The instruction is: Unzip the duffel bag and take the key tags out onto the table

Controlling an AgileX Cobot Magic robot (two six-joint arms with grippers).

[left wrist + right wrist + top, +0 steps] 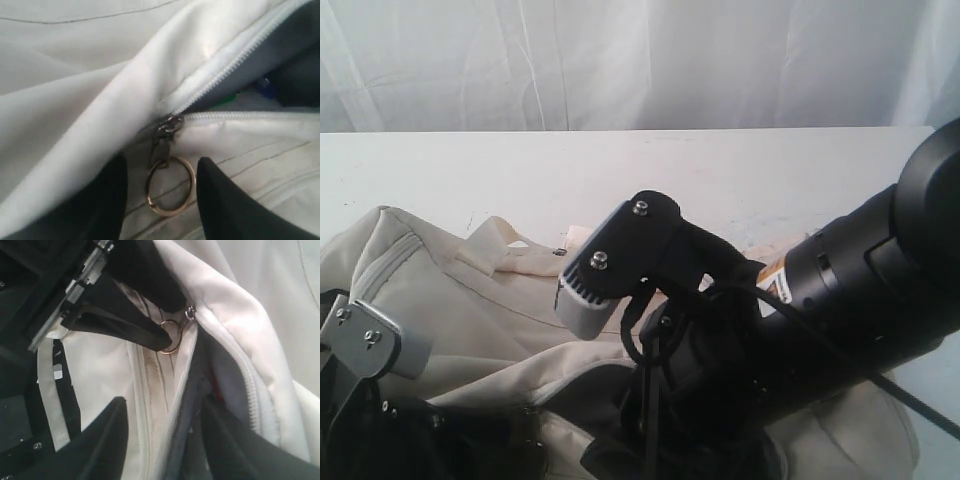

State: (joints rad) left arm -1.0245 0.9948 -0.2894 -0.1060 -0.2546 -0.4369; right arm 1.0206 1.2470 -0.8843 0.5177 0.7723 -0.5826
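The cream duffel bag [470, 310] lies on the white table [620, 170] with its zip partly undone. My left gripper [161, 175] is open. The zip slider [167, 125] and its brass ring pull [170, 186] lie loose between its black fingers. Past the slider the opening shows dark lining and blue and green bits of the key tags [265, 85]. My right gripper [162, 430] is open astride the bag's zip edge [172, 405], one finger on the cream outside and one over the dark opening. The right wrist view also shows the left gripper [172, 322] at the ring pull [171, 337].
The right arm [840, 290] fills the lower right of the exterior view and hides much of the bag. A webbing handle [505, 260] lies on top of the bag. White curtain [640, 60] hangs behind the table's far edge.
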